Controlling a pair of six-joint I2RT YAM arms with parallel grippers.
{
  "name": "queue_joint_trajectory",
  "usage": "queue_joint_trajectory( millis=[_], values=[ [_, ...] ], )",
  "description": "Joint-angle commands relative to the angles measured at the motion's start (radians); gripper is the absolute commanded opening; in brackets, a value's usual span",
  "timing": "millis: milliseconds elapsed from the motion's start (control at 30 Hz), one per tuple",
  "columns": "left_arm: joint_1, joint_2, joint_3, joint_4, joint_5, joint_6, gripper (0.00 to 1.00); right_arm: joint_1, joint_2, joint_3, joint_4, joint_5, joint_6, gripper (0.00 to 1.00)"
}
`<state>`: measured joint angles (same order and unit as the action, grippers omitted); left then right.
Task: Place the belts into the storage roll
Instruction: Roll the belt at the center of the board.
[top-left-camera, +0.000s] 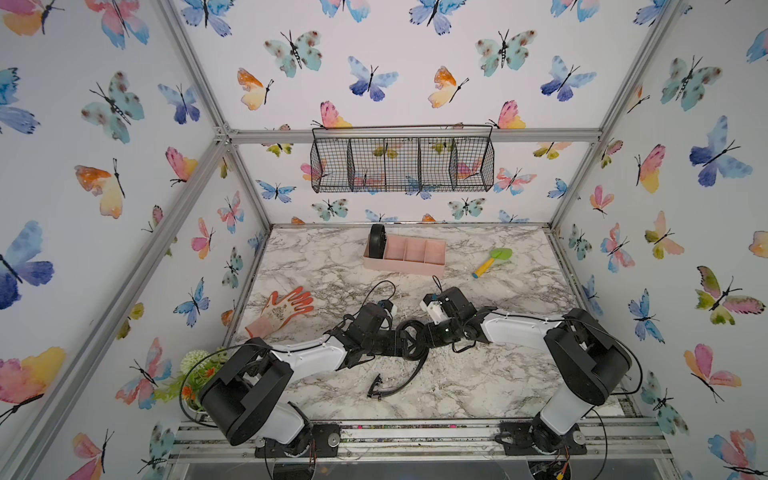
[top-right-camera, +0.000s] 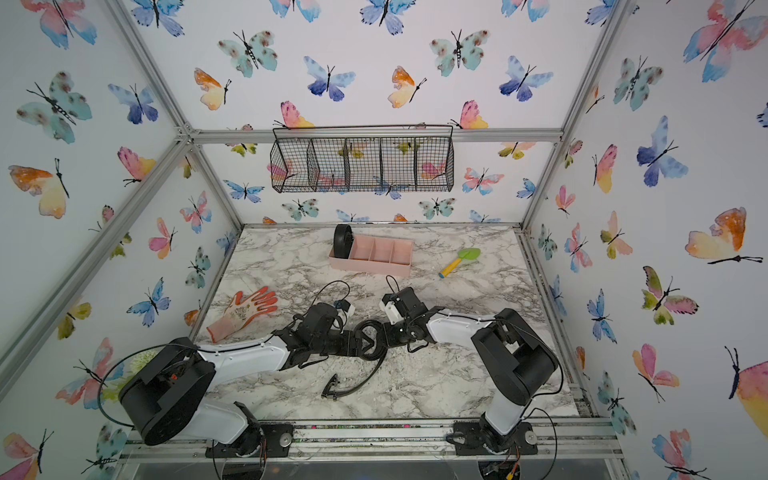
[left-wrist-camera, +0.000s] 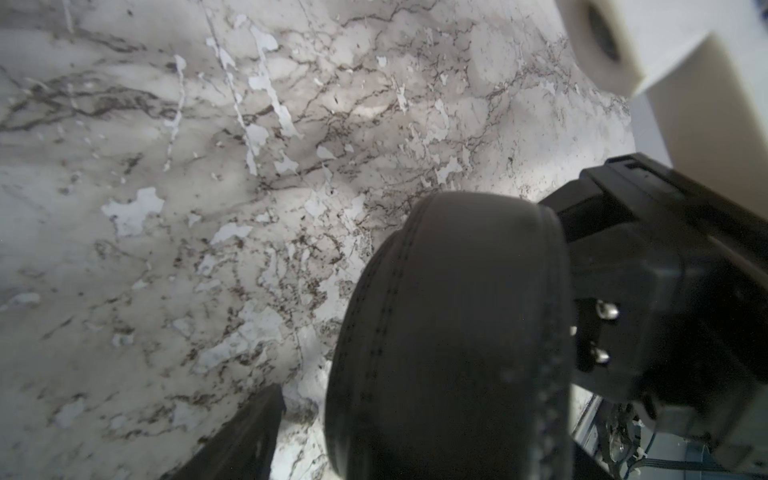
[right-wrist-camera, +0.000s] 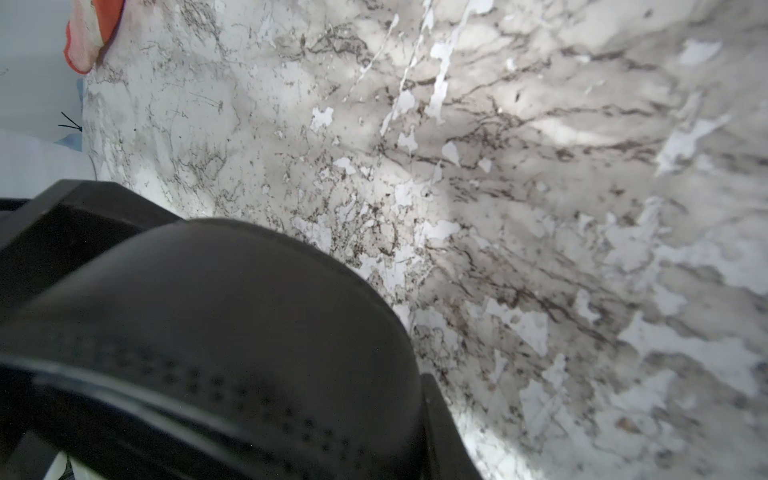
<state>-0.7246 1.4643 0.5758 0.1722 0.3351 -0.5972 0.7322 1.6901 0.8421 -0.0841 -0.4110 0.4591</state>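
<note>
On the table (left-wrist-camera: 166, 208), partly cut-off belt coil (left-wrist-camera: 449, 332)

Robot test booth in a lab.
A marble-patterned table (top-left-camera: 498, 374) is enclosed by aluminium framing (top-left-camera: 540, 135) and butterfly-papered walls (top-left-camera: 415, 83).

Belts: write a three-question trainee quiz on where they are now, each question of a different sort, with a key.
1. True or false: a rolled belt stands in an end compartment of the tray.
2. How many tray compartments are empty? A one, B two, C three.
3. Fill in: the second belt has its free end lying on the ____.
Key: 1 true; 2 C; 3 table.
</note>
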Motion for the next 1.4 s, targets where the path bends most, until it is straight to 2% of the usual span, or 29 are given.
queue_joint_trajectory(
  millis=[0, 167, 400, 667, 767, 833, 1100, 1200, 1233, 1300, 1367],
  values=[
    [0.023, 0.023, -0.020, 0.076, 0.076, 0.015, 0.79, 0.003, -0.025, -0.017, 0.019, -0.033, -0.015, 0.03],
    [0.039, 0.058, -0.021, 0.159, 0.190, 0.006, 0.67, 0.003, -0.026, -0.028, 0.030, -0.045, -0.011, 0.03],
    [0.036, 0.072, -0.005, 0.134, 0.244, 0.033, 0.54, 0.003, -0.027, -0.029, 0.036, -0.043, -0.004, 0.03],
    [0.029, 0.040, 0.013, 0.041, 0.209, 0.079, 0.40, 0.003, -0.018, -0.022, 0.032, -0.038, -0.003, 0.03],
    [0.028, 0.023, 0.023, 0.019, 0.202, 0.082, 0.33, 0.003, -0.014, -0.023, 0.036, -0.038, -0.001, 0.03],
    [0.025, 0.016, 0.030, 0.005, 0.195, 0.081, 0.24, 0.003, -0.013, -0.025, 0.041, -0.038, 0.004, 0.03],
    [0.002, -0.007, 0.067, -0.056, 0.130, 0.098, 0.17, 0.003, -0.024, -0.024, 0.053, -0.040, 0.026, 0.03],
    [-0.019, -0.032, 0.092, -0.101, 0.064, 0.111, 0.14, 0.000, -0.041, -0.027, 0.058, -0.028, 0.049, 0.07],
    [-0.029, -0.048, 0.095, -0.109, 0.037, 0.111, 0.13, -0.001, -0.047, -0.030, 0.064, -0.028, 0.058, 0.11],
    [-0.054, -0.091, 0.085, -0.107, -0.024, 0.107, 0.12, -0.002, -0.059, -0.040, 0.076, -0.020, 0.087, 0.24],
    [-0.081, -0.125, 0.079, -0.106, -0.076, 0.108, 0.12, -0.003, -0.073, -0.057, 0.111, -0.023, 0.116, 0.29]
  ],
)
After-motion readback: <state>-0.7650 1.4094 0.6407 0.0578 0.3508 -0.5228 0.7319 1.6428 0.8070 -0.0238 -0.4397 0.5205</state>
